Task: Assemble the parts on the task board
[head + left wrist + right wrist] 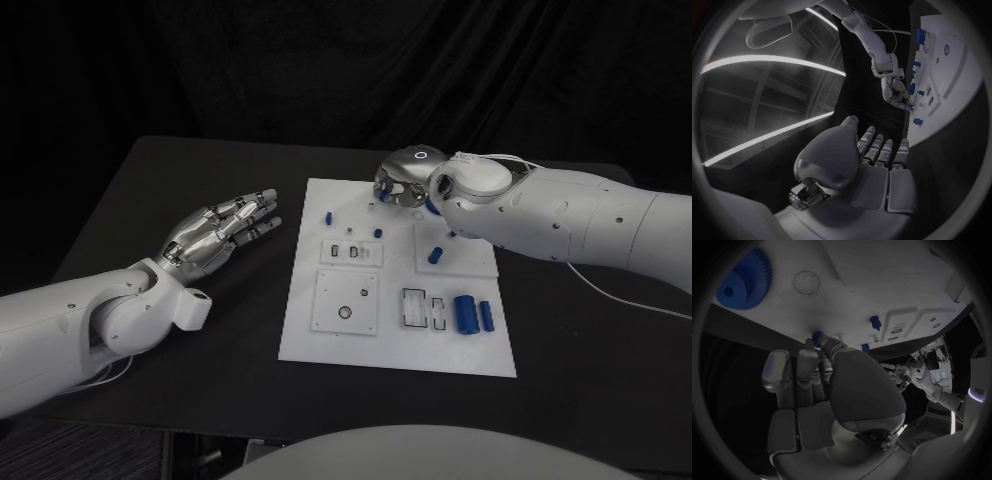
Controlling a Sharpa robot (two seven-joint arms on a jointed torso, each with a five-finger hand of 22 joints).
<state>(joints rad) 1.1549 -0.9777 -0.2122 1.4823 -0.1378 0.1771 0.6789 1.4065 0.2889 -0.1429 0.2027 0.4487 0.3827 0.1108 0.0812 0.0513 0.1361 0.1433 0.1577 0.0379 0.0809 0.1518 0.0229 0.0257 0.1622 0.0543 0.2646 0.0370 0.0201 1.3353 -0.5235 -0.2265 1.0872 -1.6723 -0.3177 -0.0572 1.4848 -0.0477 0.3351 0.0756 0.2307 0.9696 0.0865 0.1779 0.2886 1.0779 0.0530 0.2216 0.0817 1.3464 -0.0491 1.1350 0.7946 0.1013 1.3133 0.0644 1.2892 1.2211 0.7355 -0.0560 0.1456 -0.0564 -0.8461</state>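
Left hand (219, 230) rests open, fingers spread and empty, over the black table (130, 200) beside the task board's (332, 340) left edge, likely waiting. Right hand (404, 180) reaches down at the board's far edge, fingertips (820, 342) touching a small blue part (817, 336); whether it is gripped is unclear.

The right hand (408, 178) hides the task board's (325, 335) far corner; its grasp cannot be told.

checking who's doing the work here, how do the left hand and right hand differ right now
The left hand lies off the task board, over the black table, fingers stretched out and holding nothing. The right hand is at the board's far edge, its fingertips down at a small blue part; whether it grips the part is unclear. Both are silver, on white arms.
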